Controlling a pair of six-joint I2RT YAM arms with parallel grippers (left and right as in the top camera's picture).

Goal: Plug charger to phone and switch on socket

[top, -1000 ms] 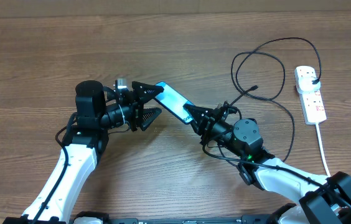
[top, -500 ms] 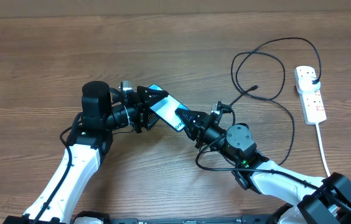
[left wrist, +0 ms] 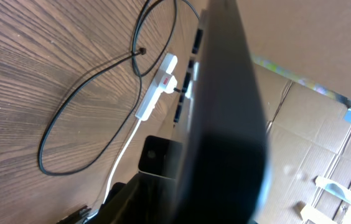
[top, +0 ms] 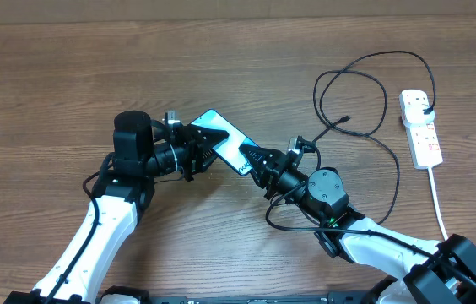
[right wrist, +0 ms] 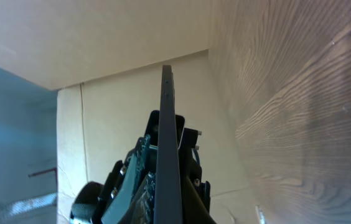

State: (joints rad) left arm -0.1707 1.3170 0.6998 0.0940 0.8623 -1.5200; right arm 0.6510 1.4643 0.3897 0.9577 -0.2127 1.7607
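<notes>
The phone, light-blue screen up, hangs above the table between both arms. My right gripper is shut on its lower right end; in the right wrist view the phone stands edge-on between the jaws. My left gripper straddles the phone's upper left end, its jaws narrow, with a slim gap still showing beside the left fingers. The dark phone edge fills the left wrist view. The charger loops at the right, its tip lying loose and its plug in the socket.
The socket's white cord runs down toward the front right edge. The black cable loops lie between the right arm and the socket. Cardboard boxes stand beyond the table.
The left gripper's jaws have narrowed around the phone's end. The right arm has carried the phone a little left, toward the left gripper. The cable and socket have not moved.
</notes>
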